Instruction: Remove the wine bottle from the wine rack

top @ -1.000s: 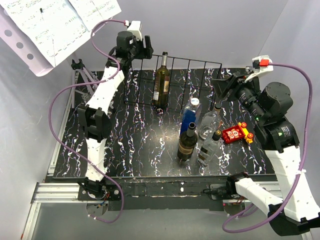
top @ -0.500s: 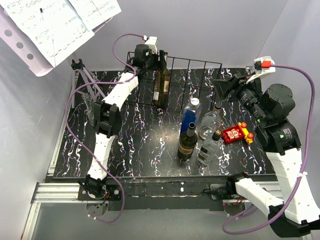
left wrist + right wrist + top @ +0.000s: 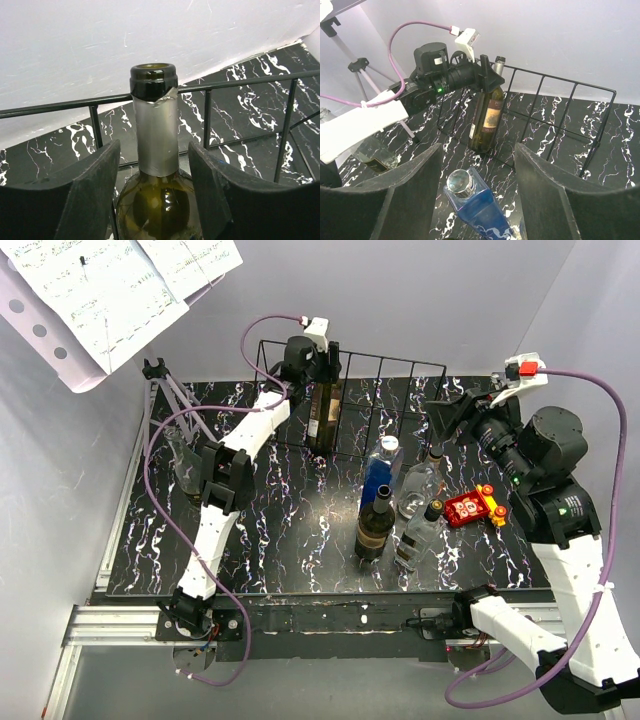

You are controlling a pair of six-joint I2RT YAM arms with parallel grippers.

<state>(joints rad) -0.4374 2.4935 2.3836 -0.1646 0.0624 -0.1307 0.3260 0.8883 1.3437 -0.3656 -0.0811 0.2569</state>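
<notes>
As the wine rack (image 3: 250, 80) hems the bottle (image 3: 157, 120), the unclenched left hand (image 3: 154, 150) flanks it.

Top cam overhead; L wrist close on wine bottle (image 3: 157, 135); R wrist farther, same bottle.

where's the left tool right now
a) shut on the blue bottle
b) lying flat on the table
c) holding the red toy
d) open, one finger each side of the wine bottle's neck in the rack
d: the left wrist view shows the left tool open, a finger on each side of the wine bottle neck with gaps showing, and the bottle stands inside the wine rack.
</notes>
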